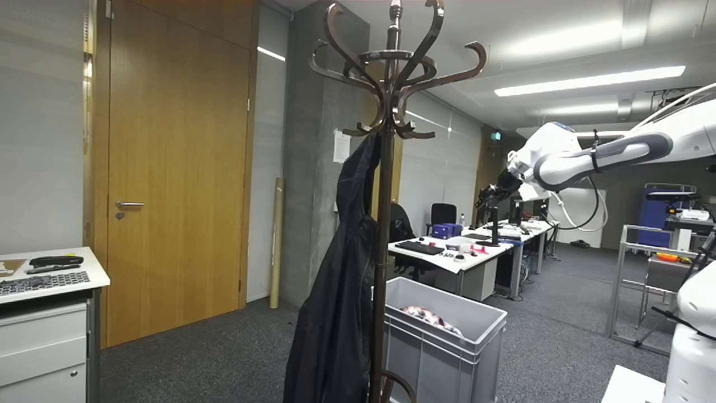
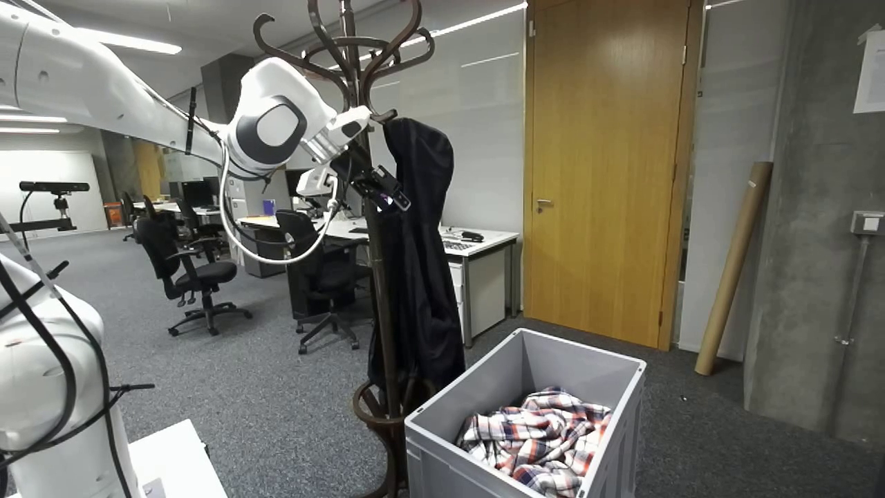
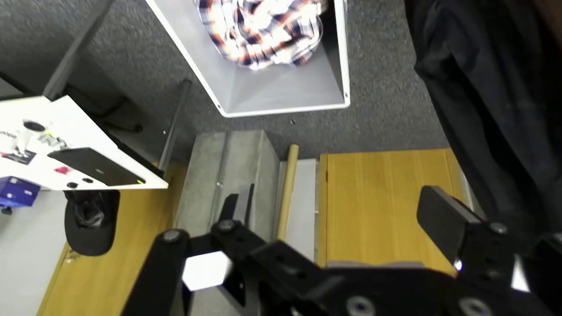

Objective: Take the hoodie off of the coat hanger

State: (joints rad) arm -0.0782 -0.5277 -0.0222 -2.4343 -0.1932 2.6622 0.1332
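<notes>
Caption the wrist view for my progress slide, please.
Open gripper, nothing held; black hoodie at picture right, plaid cloth in the gray bin at top.

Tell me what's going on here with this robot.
The arm is there to take the black hoodie off the stand. It has hold of nothing at this moment: the wrist view shows the gripper open, and an exterior view shows a gap between it and the hoodie, which hangs on the stand. A grey bin with checked cloth in it is beside the stand.
</notes>
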